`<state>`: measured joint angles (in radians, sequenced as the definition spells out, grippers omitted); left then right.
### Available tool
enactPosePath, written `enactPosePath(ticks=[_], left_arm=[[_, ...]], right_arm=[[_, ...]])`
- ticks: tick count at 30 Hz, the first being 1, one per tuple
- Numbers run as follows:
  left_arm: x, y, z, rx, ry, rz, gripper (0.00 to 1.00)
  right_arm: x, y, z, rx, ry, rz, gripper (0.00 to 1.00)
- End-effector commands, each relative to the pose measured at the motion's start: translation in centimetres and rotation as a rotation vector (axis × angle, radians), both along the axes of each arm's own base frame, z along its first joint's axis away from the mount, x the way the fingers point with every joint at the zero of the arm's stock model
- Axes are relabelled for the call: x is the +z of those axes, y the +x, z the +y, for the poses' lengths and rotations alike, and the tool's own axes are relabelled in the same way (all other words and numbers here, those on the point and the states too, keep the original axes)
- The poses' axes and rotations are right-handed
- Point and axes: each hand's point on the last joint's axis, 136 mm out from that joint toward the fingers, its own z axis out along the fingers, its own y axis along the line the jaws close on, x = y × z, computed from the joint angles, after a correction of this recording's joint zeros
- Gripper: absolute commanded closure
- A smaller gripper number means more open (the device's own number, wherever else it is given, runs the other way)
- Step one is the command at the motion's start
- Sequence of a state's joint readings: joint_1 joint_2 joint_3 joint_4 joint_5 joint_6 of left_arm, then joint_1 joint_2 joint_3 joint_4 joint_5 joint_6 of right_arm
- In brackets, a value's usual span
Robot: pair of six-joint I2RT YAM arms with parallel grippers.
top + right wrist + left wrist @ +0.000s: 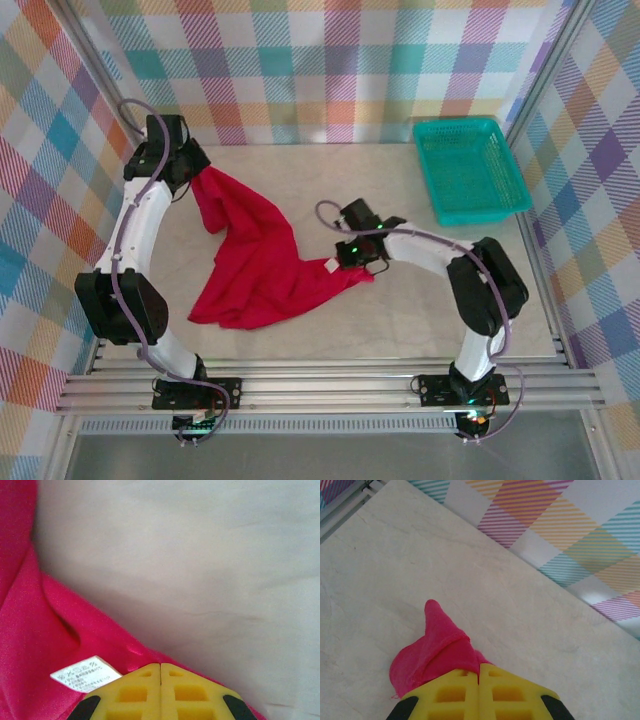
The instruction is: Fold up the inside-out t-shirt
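Plaid walls (330,70) close in a pale table (420,330) where I hold the red shirt (255,265) at one end. My left gripper (192,178), far back on the left side, is clenched on a bunched corner. In its wrist view a tongue of red cloth (437,647) pokes out past the closed yellow fingers (452,692), above bare tabletop. My right gripper (352,262) sits low near the table's middle with its jaws pressed together. The shirt's right-hand tip runs in under them, just beside the white tag (85,674), so I judge that edge not pinched.

Between the two grippers the cloth runs as a crumpled diagonal, from the back-left corner down to a heap near the front and then across to my right jaws. It is nowhere flat.

I judge the pairing deliberate. With the other end caught in my right jaws too I could draw the shirt taut and spread it, which a fold would need. The tag on the outside fits a garment that is inside out.

A teal basket (470,170) stands well apart at the back right, clear of the cloth.
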<state>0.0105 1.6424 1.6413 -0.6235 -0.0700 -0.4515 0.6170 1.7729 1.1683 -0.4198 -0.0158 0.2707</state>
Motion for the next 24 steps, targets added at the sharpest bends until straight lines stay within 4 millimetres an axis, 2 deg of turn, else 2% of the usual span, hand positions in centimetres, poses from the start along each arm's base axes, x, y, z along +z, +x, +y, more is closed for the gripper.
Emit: enactPosePath(ticks=[1,3,4,5,7,8,11,14,21,24], left_arm=[[0.4,-1.1,0.4,-0.006,-0.003,-0.01,1.0],[-0.2,-1.3,0.2,-0.008,-0.018,-0.005,1.0],[-0.6,-1.5,0.1,-0.011,-0.024,0.001,1.0],[-1.0,-1.6,0.1,-0.013,-0.029,0.009,1.0],[-1.6,-1.8,0.0,-0.017,-0.032,0.022,1.0],[-1.9,-1.9,0.0,-0.017,-0.031,0.03,1.0],[-2.2,-2.2,0.1,-0.016,-0.021,0.043,1.0],[-2.5,-2.4,0.3,-0.013,-0.012,0.058,1.0],[-3.4,-3.3,1.3,0.02,-0.028,0.101,1.0],[-3.5,-3.9,1.7,0.038,-0.037,0.104,1.0]], right_arm=[[1.6,1.5,-2.8,-0.02,-0.054,-0.04,1.0],[2.2,2.1,-2.8,-0.038,-0.054,-0.038,1.0],[2.6,2.1,-2.3,-0.043,-0.04,-0.034,0.93],[3.1,2.1,-1.8,-0.049,-0.026,-0.034,0.7],[4.3,1.7,-0.5,-0.048,-0.018,-0.048,0.39],[4.8,1.2,0.4,-0.034,-0.019,-0.057,0.34],[6.8,-0.7,4.3,0.018,0.025,-0.075,0.33],[7.7,-3.3,9.0,0.089,0.1,-0.056,0.33],[7.3,-8.7,19.9,0.229,0.218,0.034,0.32],[6.1,-9.8,23.0,0.265,0.207,0.057,0.33]])
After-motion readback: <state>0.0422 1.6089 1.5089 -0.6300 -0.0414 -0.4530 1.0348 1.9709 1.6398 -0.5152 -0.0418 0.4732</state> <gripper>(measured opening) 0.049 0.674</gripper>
